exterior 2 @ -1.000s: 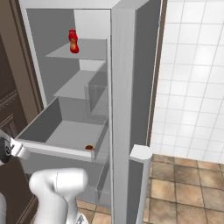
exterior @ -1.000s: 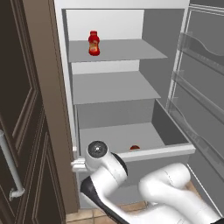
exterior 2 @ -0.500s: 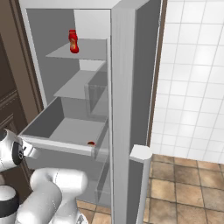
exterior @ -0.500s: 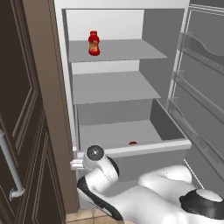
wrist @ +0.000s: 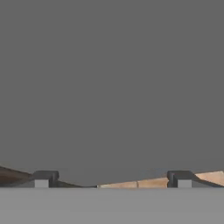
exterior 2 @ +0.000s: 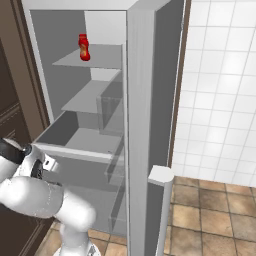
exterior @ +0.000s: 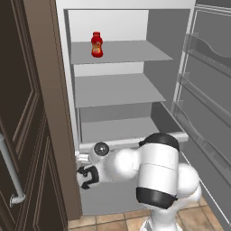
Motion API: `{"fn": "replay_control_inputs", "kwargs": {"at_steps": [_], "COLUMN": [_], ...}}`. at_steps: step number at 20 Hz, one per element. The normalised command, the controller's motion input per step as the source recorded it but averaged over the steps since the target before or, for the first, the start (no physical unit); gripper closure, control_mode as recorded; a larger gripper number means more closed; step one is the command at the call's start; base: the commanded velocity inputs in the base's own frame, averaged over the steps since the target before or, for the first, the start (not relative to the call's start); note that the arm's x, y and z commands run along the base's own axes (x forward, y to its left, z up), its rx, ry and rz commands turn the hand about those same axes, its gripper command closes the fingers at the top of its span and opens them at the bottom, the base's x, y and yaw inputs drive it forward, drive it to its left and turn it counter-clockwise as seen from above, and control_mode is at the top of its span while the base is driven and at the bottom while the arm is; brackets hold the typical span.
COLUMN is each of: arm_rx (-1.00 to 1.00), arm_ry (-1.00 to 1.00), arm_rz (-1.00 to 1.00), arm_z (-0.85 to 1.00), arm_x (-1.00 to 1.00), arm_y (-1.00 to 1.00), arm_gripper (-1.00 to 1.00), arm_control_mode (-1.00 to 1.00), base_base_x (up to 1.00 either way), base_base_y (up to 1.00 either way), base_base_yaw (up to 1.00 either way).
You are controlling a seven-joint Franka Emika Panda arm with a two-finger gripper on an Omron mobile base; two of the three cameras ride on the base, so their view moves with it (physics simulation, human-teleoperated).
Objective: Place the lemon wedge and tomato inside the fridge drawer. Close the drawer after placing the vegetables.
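Note:
The fridge drawer (exterior: 126, 127) is a pale grey box under the lowest shelf, still a good way out of the fridge. Its flat front (exterior 2: 85, 172) faces my arm. My gripper (exterior: 86, 175) sits low at the left end of that front, just under the top edge. From the right base view the gripper (exterior 2: 47, 164) is right against the panel. In the hand view the drawer front (wrist: 112, 87) is a plain grey surface very close ahead, and the gripper (wrist: 111, 180) is open with nothing between its fingertips (wrist: 41, 179). The lemon wedge and tomato are hidden.
A red sauce bottle (exterior: 96, 44) stands on the top shelf (exterior 2: 95, 57). The open fridge door (exterior: 205, 90) with its racks hangs to the right. A brown cabinet (exterior: 27, 113) flanks the left. Tan floor tiles (exterior 2: 200, 215) lie below.
The drawer has slid partway back into the fridge. My arm has swung across in front of it, and the drawer's front now hides the red tomato seen inside before. The gripper stays open.

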Motion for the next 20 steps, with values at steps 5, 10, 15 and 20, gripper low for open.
{"fn": "replay_control_inputs", "kwargs": {"at_steps": [5, 10, 15, 20], "arm_rx": [0.00, 0.00, 0.00, -0.01], "arm_ry": [-0.04, -0.08, -0.10, -0.04], "arm_rz": [0.00, 0.00, 0.00, 0.00], "arm_z": [0.00, 0.08, 0.38, 0.60], "arm_x": [0.71, 0.59, 0.58, 0.59], "arm_y": [-0.03, -0.06, -0.07, -0.02], "arm_gripper": [-1.00, -1.00, -1.00, -1.00], "arm_control_mode": [-1.00, -1.00, -1.00, -1.00], "base_base_x": [0.00, 0.00, 0.00, 0.00], "base_base_y": [0.00, 0.00, 0.00, 0.00], "base_base_yaw": [0.00, 0.00, 0.00, 0.00]}}
